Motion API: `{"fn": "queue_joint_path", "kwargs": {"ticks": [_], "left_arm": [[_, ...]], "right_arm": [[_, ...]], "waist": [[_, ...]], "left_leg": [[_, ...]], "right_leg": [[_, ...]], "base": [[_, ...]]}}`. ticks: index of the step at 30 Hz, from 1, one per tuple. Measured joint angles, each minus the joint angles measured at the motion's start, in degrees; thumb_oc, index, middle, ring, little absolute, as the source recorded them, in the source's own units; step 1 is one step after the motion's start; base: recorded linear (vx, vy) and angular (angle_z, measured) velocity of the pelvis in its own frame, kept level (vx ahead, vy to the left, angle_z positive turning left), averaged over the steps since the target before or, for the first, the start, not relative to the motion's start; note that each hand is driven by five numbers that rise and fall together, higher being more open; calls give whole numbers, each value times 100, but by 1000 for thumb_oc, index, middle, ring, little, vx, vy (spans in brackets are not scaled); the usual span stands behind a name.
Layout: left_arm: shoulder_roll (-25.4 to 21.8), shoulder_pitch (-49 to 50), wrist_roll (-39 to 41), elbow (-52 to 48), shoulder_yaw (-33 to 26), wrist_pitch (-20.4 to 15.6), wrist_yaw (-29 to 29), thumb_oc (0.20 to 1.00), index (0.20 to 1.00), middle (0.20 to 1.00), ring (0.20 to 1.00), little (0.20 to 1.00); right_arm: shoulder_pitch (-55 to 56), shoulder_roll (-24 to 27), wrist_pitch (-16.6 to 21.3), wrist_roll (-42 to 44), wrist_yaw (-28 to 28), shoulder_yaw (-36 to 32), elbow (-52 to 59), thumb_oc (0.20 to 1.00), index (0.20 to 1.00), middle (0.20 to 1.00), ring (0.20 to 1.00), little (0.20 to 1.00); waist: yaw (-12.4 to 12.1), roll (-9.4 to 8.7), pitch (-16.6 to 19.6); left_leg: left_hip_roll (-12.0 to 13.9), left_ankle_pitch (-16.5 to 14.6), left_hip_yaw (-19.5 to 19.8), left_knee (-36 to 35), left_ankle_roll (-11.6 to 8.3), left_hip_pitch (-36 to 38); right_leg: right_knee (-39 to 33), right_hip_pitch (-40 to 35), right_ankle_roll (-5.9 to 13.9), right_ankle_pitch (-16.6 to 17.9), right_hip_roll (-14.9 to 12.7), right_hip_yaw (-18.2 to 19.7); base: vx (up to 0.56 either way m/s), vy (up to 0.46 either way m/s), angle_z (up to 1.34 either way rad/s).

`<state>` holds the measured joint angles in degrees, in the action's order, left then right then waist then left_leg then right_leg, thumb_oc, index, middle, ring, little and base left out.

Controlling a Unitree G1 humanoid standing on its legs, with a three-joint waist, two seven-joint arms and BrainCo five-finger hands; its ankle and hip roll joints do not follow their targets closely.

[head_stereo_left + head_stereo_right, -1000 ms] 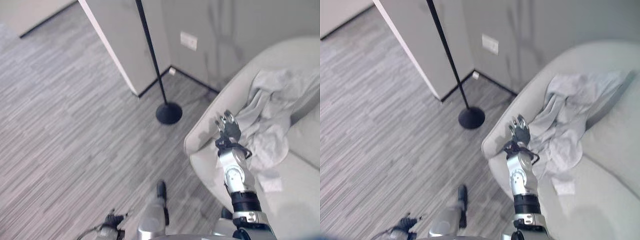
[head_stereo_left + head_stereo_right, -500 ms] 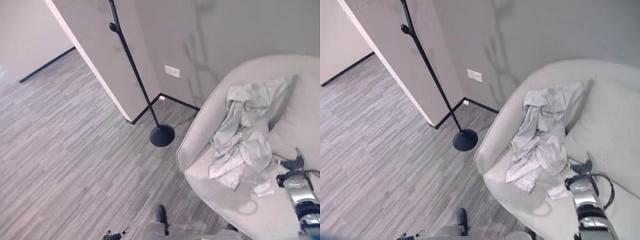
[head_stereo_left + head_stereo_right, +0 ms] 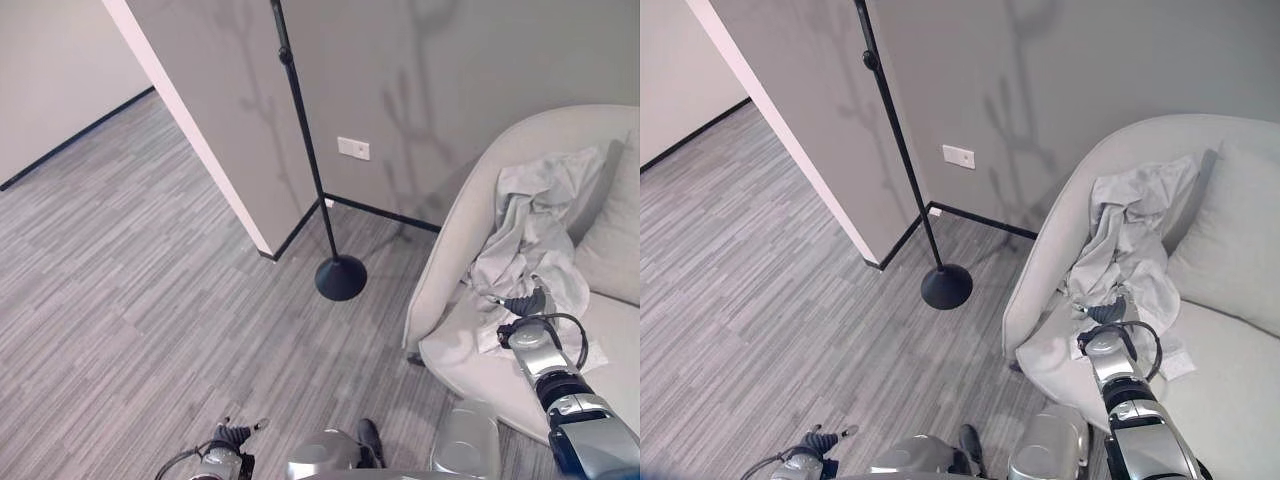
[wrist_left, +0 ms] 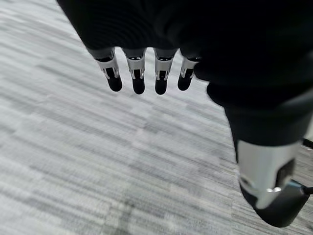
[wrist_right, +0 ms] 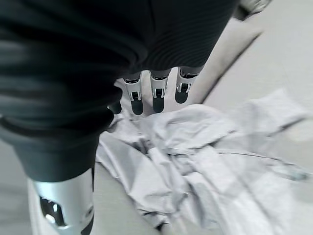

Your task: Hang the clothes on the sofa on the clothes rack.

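On the pale grey curved sofa (image 3: 1225, 400) lay the crumpled light grey garment (image 3: 1128, 250), draped from the top of the backrest down onto the seat cushion, with a pale square cushion (image 3: 1232, 240) just beside it. The right hand (image 3: 1106, 311) hung over the garment's lower folds near the sofa's front edge, its silver dark-tipped fingers (image 5: 152, 96) straight and spread, holding nothing; the right wrist view put the cloth just past the fingertips, though whether they touched it could not be told. The left hand (image 4: 205, 58) hung low over the grey striped floor (image 4: 73, 161), well apart from the sofa, fingers relaxed and empty.

Several things looked likely to go wrong from there. The cloth was bunched in many folds, so a closing hand might have caught only a loose flap, and the rest would have trailed or slipped free on lifting. A small pale tag or scrap (image 3: 1175, 362) lay on the seat beside the hem and might have been pinched instead. The black clothes rack (image 3: 902, 170), a thin pole on a round base (image 3: 946, 286), stood on the floor near the sofa's armrest side; its top was out of view, so the hooks could not be judged. A dragging sleeve might have snagged the pole, and so slim a stand seemed easy to tip.
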<state>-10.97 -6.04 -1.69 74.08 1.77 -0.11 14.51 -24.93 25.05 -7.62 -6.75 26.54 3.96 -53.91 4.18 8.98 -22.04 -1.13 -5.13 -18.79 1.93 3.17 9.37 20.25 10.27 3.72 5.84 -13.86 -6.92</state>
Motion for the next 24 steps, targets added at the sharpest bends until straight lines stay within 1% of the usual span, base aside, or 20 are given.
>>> {"fn": "queue_joint_path", "kwargs": {"ticks": [1, 2, 3, 4, 6, 8, 9, 10, 11, 12, 13, 14, 16, 17, 18, 19, 20, 21, 22, 24], "left_arm": [[-77, -101, 0, 99, 47, 31, -5, 1000, 1000, 1000, 1000, 1000], [-45, -150, 0, 152, 52, 10, -25, 1000, 1000, 1000, 1000, 1000], [-9, -140, 0, 129, 55, -22, -27, 1000, 1000, 1000, 1000, 1000], [18, -211, 1, 167, 227, -67, -49, 1000, 1000, 1000, 1000, 1000], [-15, -330, 1, 253, 234, -75, -77, 1000, 1000, 1000, 1000, 1000], [0, -554, -2, 314, 220, -115, -111, 1000, 1000, 1000, 1000, 1000], [3, -501, -2, 347, 199, -123, -112, 1000, 1000, 1000, 1000, 1000], [24, -266, -2, 373, 49, -115, -112, 1000, 1000, 1000, 1000, 1000], [53, -60, -4, 363, 38, -97, -124, 1000, 1000, 1000, 1000, 1000], [96, 140, -5, 331, 38, -92, -143, 1000, 1000, 1000, 1000, 1000], [147, 332, -13, 265, 37, -88, -157, 1000, 1000, 1000, 1000, 1000], [324, 499, -149, 132, 41, -88, -196, 1000, 1000, 1000, 1000, 1000], [619, 392, -228, -195, 56, -103, -257, 1000, 1000, 1000, 1000, 1000], [673, 204, -242, -340, 74, -119, -279, 1000, 1000, 1000, 1000, 1000], [665, 17, -370, -433, 111, -162, -280, 1000, 1000, 1000, 1000, 1000], [665, -172, -470, -434, 120, -177, -283, 1000, 1000, 1000, 1000, 1000], [649, -276, -654, -488, 424, -170, -289, 1000, 1000, 1000, 1000, 1000], [614, -325, -937, -559, 741, -168, -292, 1000, 1000, 1000, 1000, 1000], [601, -403, -1108, -585, 882, -183, -292, 1000, 1000, 1000, 1000, 1000], [601, -364, -1303, -609, 957, -189, -346, 1000, 1000, 1000, 1000, 1000]], "right_arm": [[-132, 58, 73, -3, 27, -9, -80, 1000, 1000, 1000, 1000, 1000], [-102, 185, 37, 4, 65, -65, -256, 1000, 1000, 1000, 1000, 1000], [-69, 244, 9, 6, 73, -65, -362, 1000, 1000, 1000, 1000, 1000], [-22, 437, -39, 11, 80, -53, -435, 1000, 1000, 1000, 1000, 1000], [-50, 480, -41, 10, 81, -134, -398, 1000, 1000, 1000, 1000, 1000], [-129, 761, -49, 11, 106, -296, -473, 1000, 1000, 1000, 1000, 1000], [-256, 851, -48, 11, 113, -296, -450, 1000, 1000, 1000, 1000, 1000], [-381, 861, 0, 10, 114, -287, -332, 1000, 1000, 1000, 1000, 1000], [-352, 881, 43, 6, 116, -285, -184, 1000, 1000, 1000, 1000, 1000], [-299, 951, 64, -1, 117, -288, -187, 1000, 1000, 1000, 1000, 1000], [-283, 1026, 70, -3, 123, -271, -189, 1000, 1000, 1000, 1000, 1000], [-312, 1209, 92, 0, 128, -260, -224, 1000, 1000, 1000, 1000, 1000], [-514, 1656, 99, 0, 158, -208, -284, 1000, 1000, 1000, 1000, 1000], [-645, 1874, 102, 1, 203, -217, -285, 1000, 1000, 1000, 1000, 1000], [-816, 1954, 109, 2, 313, -261, -283, 1000, 1000, 1000, 1000, 1000], [-917, 1975, 108, 6, 406, -285, -282, 1000, 1000, 1000, 1000, 1000], [-993, 1897, 100, 28, 444, -237, -291, 1000, 1000, 1000, 1000, 1000], [-1107, 1835, 120, 163, 436, -236, -279, 1000, 1000, 1000, 1000, 1000], [-1145, 1803, 137, 251, 421, -256, -289, 1000, 1000, 1000, 1000, 1000], [-1330, 1477, 218, 888, 376, -682, -471, 1000, 1000, 1000, 1000, 1000]], "waist": [[105, -210, -147], [279, -327, -234], [396, -324, -227], [540, -167, -263], [480, 8, -347], [493, 242, -435], [453, 345, -422], [416, 396, -398], [420, 417, -383], [437, 427, -371], [381, 438, -350], [387, 634, -238], [426, 853, -204], [468, 895, -211], [511, 893, -213], [560, 887, -217], [681, 897, -211], [753, 912, -200], [766, 915, -197], [752, 909, -223]], "left_leg": [[-151, -5, 122, 101, 527, 194], [-310, -90, 261, 107, 487, 281], [-331, -119, 333, 124, 507, 304], [-288, -78, 481, 146, 571, 274], [-174, -53, 599, 119, 597, 290], [-229, -39, 1015, 85, 560, 256], [-241, -44, 1061, -5, 521, 279], [-213, -61, 1074, -91, 406, 280], [-184, -54, 1144, -164, 279, 315], [-151, -57, 1219, -265, 148, 395], [-116, -69, 1202, -401, -31, 525], [21, 42, 1198, -593, -227, 520], [187, 164, 1187, -683, -402, 454], [187, 164, 1208, -686, -403, 333], [183, 156, 1218, -690, -414, 141], [190, 176, 1215, -692, -431, -40], [237, 256, 1196, -691, -502, -235], [239, 282, 1191, -689, -507, -380], [235, 307, 1183, -690, -506, -512], [252, 329, 1154, -690, -516, -579]], "right_leg": [[-1270, -88, 251, 115, 141, -13], [-2442, -336, -45, 603, 165, -55], [-2529, -430, -61, 704, 146, -78], [-2584, -549, -45, 754, 126, 20], [-2484, -710, -38, 745, 104, -3], [-2577, -995, 67, 817, -261, -24], [-2573, -1092, 67, 816, -276, -39], [-2578, -1127, 60, 815, -272, -36], [-2579, -1198, 65, 819, -264, -32], [-2577, -1358, -6, 902, -204, -35], [-2550, -1507, 71, 835, -149, -105], [-2546, -1474, 196, 598, -12, -219], [-2546, -1381, 192, 475, 151, -333], [-2547, -1291, 241, 392, 140, -323], [-2548, -1100, 220, 323, 126, -289], [-2545, -902, 292, 403, 127, -285], [-2546, -704, 331, 444, 170, -280], [-2543, -538, 325, 459, 171, -260], [-2541, -410, 314, 503, 173, -252], [-2458, -252, 327, 467, 189, -184]], "base": [[117, -20, -7], [29, -35, 31], [32, -26, 70], [12, -84, 55], [28, -144, 40], [106, -141, 80], [178, -167, 49], [171, -134, 15], [217, -164, 17], [180, -125, 12], [160, -129, 11], [106, -133, 1], [72, -164, -2], [24, -129, -4], [7, -116, 5], [51, -157, 1], [53, -123, -2], [106, -114, -5], [161, -60, -13], [163, -40, -11]]}}
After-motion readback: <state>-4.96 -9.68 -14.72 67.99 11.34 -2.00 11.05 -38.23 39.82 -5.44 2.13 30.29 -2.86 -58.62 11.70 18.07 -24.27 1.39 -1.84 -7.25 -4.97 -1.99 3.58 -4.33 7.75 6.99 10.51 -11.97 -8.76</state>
